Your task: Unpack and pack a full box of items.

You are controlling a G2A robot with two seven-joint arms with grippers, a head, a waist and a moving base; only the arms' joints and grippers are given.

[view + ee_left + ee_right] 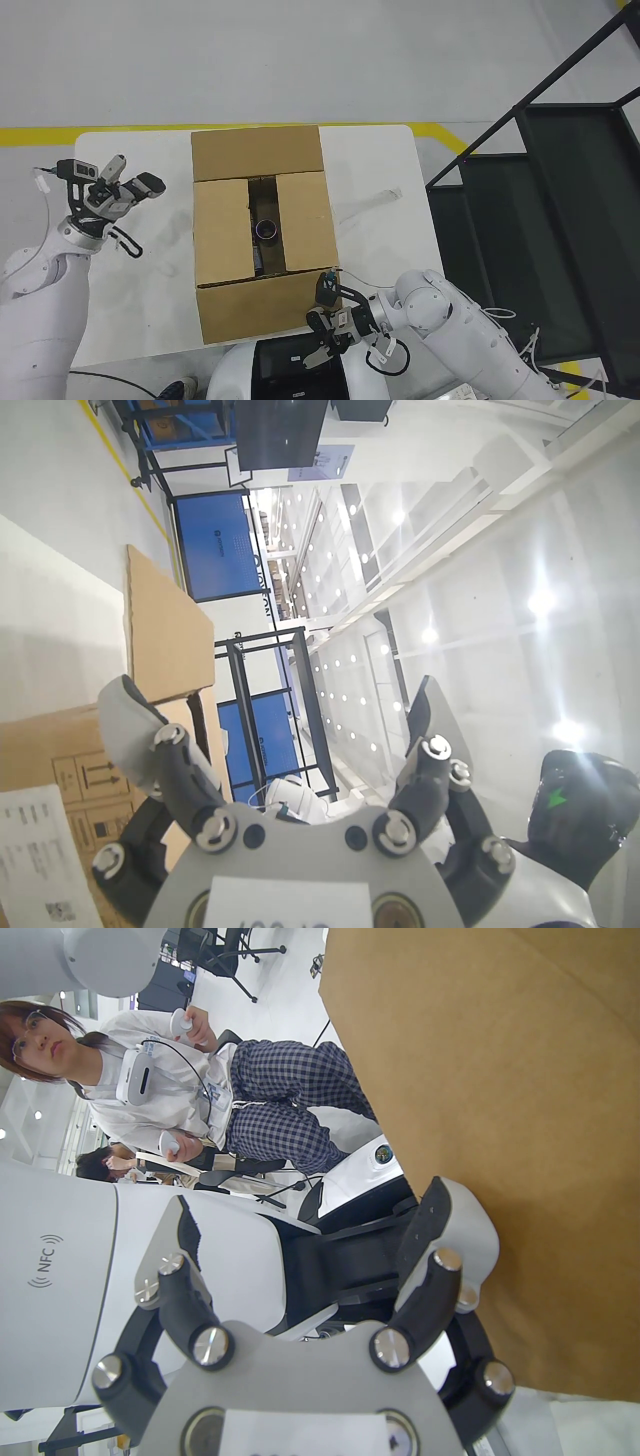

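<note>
A brown cardboard box stands in the middle of the white table. Its far and near flaps lie folded outward, and the two side flaps leave a narrow gap. In that gap I see a dark round item. My left gripper hovers open and empty to the left of the box, above the table; the left wrist view shows its fingers spread beside the box wall. My right gripper is open at the near flap's right corner, with the flap's upper face close below one finger.
A black metal shelf rack rises just right of the table. A yellow floor line runs behind the table. Bare table surface lies on both sides of the box.
</note>
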